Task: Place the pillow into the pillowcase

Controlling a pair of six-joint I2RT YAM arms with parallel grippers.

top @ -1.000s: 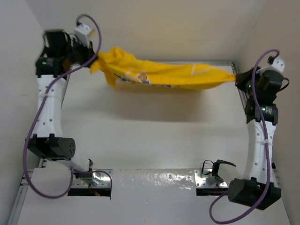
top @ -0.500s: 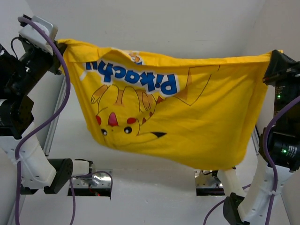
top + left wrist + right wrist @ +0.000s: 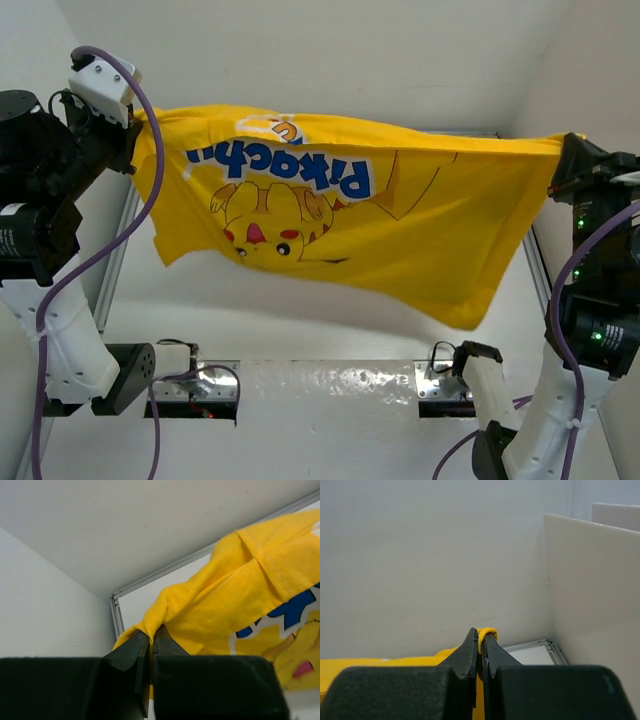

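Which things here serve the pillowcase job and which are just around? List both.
Job: Pikachu pillowcase, held stretched in the air; left claw and right claw, both shut on it. No pillow in view.
Just there: purple cables, table, white walls.

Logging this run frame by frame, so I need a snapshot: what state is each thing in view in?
pillowcase: held up in the air, spread between the two grippers by its upper corners, lower edge hanging loose, print upside down in the top view.
left gripper: jaws shut on a pillowcase corner.
right gripper: jaws shut on the opposite corner.
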